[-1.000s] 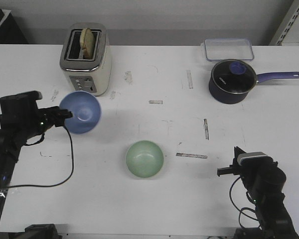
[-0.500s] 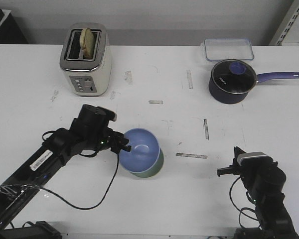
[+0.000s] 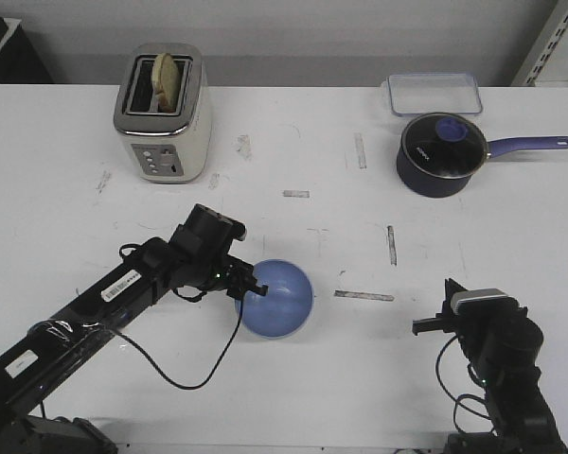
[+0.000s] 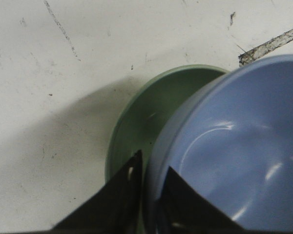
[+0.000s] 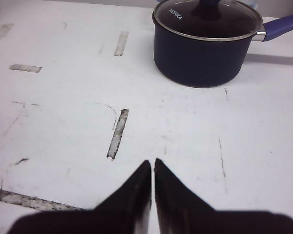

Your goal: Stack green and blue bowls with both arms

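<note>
The periwinkle blue bowl sits in the pale mint green bowl near the table's front middle and hides it in the front view. In the left wrist view the green bowl shows as a crescent beside the blue bowl, which lies tilted inside it. My left gripper is shut on the blue bowl's left rim, one finger inside and one outside. My right gripper is shut and empty low at the front right; its fingertips hover over bare table.
A cream toaster with bread stands at the back left. A dark blue lidded saucepan with a long handle and a clear plastic container stand at the back right. The saucepan also shows in the right wrist view.
My left arm carried the blue bowl from beside the toaster rightward and forward, then lowered it into the green bowl, which it now covers. The right arm has not moved.
</note>
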